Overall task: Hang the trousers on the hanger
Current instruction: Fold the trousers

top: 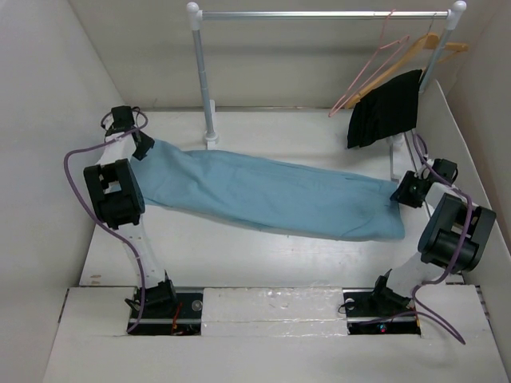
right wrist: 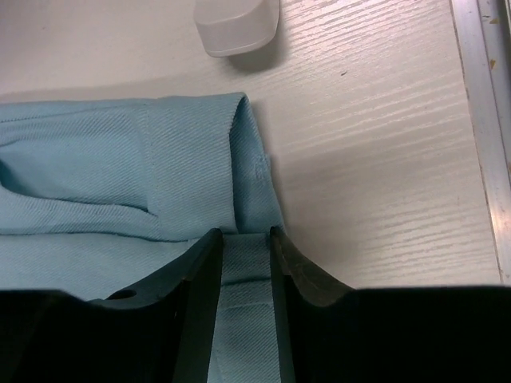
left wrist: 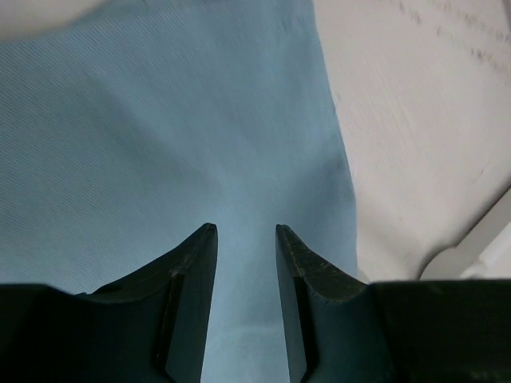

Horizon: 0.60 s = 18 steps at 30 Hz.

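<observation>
The light blue trousers [top: 263, 191] lie stretched across the table from far left to right. My left gripper [top: 142, 149] is closing on their left end; in the left wrist view the cloth [left wrist: 160, 120] fills the gap between the jaws [left wrist: 246, 231]. My right gripper [top: 402, 195] is part open at the right end; in the right wrist view a folded hem [right wrist: 96, 175] runs between its jaws [right wrist: 245, 233]. A pink wire hanger [top: 367, 68] and a wooden hanger [top: 423, 48] hang on the rail [top: 319, 14] at the back right.
A black garment [top: 387, 108] hangs from the wooden hanger, just behind the right gripper. The rack's left post [top: 204, 72] stands behind the trousers. A white rack foot [right wrist: 237, 28] sits near the hem. White walls enclose the table.
</observation>
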Tool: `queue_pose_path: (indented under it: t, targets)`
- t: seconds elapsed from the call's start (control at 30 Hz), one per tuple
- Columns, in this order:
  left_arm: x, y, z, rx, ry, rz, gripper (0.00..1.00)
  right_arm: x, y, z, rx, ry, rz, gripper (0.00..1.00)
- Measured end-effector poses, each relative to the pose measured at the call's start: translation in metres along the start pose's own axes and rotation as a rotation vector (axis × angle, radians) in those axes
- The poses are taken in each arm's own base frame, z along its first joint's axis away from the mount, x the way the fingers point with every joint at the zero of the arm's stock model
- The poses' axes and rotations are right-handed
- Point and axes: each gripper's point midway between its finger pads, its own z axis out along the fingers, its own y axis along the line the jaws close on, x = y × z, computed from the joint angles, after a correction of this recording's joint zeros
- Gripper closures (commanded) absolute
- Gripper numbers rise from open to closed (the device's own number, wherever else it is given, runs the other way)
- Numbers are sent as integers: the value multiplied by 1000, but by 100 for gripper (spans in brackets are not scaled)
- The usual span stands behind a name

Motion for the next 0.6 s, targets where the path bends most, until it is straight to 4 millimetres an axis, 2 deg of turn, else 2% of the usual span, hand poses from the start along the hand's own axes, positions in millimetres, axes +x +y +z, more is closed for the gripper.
queue_pose_path:
  t: [0.1, 0.13, 0.17, 0.23, 0.3, 0.4, 0.43, 0.5, 0.53, 0.6]
  targets:
    - [23, -7, -5, 7, 32, 32, 76, 1, 0, 5, -9, 12, 11, 46]
    - [30, -12, -9, 18, 39, 45, 83, 2, 1, 5, -13, 13, 17, 41]
    - [37, -19, -14, 32, 44, 59, 92, 1, 2, 5, -16, 13, 23, 41]
    - [51, -34, -27, 65, 49, 96, 100, 1, 4, 5, -25, 10, 30, 42]
    - [68, -58, -44, 113, 51, 149, 100, 1, 5, 5, -32, 11, 38, 43]
    - [102, -102, -70, 207, 54, 243, 100, 2, 7, 5, -41, 15, 51, 63]
    - [117, -115, -78, 235, 60, 276, 100, 2, 7, 5, -41, 16, 53, 77]
    - [148, -135, -91, 280, 83, 342, 100, 2, 6, 5, -32, 18, 58, 87]
    - [163, -143, -97, 298, 95, 370, 100, 3, 5, 4, -25, 20, 63, 97]
    - [191, -154, -108, 329, 121, 426, 100, 4, 2, 2, -8, 25, 68, 100]
